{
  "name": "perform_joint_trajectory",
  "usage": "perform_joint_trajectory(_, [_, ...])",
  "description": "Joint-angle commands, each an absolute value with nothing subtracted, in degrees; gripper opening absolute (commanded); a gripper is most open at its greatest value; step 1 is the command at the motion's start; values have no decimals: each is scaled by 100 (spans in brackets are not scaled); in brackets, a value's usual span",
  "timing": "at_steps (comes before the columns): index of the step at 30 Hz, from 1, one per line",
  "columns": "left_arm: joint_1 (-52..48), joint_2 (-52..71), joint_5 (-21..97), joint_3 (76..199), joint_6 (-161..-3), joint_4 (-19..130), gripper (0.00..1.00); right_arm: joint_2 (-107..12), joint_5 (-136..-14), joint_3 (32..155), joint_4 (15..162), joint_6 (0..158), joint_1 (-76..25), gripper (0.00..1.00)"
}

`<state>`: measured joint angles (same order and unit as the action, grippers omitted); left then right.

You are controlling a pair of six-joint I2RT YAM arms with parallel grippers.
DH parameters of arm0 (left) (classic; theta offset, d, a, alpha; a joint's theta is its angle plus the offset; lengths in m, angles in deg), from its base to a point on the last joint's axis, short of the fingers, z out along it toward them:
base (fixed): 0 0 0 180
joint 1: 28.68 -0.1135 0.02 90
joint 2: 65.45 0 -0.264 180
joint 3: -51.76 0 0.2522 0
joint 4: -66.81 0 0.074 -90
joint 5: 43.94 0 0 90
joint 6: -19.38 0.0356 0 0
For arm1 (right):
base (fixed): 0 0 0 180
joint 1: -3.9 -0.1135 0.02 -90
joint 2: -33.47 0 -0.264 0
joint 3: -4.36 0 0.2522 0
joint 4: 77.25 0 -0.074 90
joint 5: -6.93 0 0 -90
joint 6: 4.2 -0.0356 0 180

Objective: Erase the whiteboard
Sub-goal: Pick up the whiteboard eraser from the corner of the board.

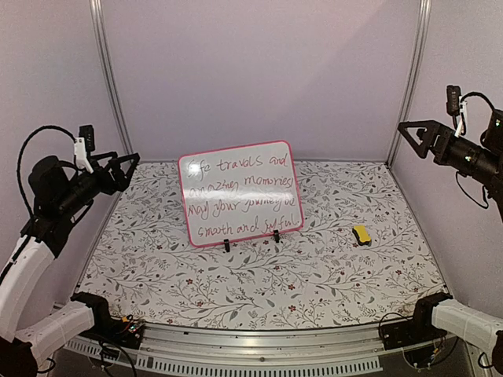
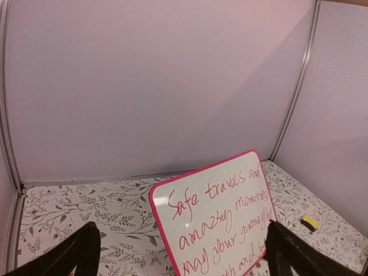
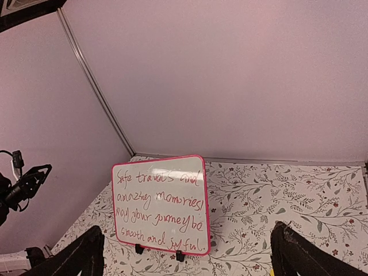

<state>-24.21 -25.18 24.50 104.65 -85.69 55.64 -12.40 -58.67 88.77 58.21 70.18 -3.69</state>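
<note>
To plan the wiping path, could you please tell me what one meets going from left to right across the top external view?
In order: left claw → whiteboard → yellow eraser → right claw.

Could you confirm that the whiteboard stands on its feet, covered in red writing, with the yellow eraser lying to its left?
Not quite: the eraser lies to the right of the whiteboard, as the top view shows. The rest holds.

Upright pink-framed whiteboard (image 1: 240, 193), red writing
</note>
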Motion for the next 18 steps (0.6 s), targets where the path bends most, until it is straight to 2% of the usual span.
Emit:
perform_joint_trajectory(1, [-2473, -2467, 2229, 10419, -8629, 5711, 100, -1249, -5662, 8892, 5942, 7042, -358, 99])
perform_joint_trajectory(9, [-2438, -2318, 2403, 10509, -8623, 5479, 100, -1395, -5126, 8684, 6123, 7139, -363, 99])
perform_joint_trajectory(18, [-2413, -2250, 2488, 10521, -8591, 5422, 100, -1830, -5284, 8541, 5918, 7113, -365, 99])
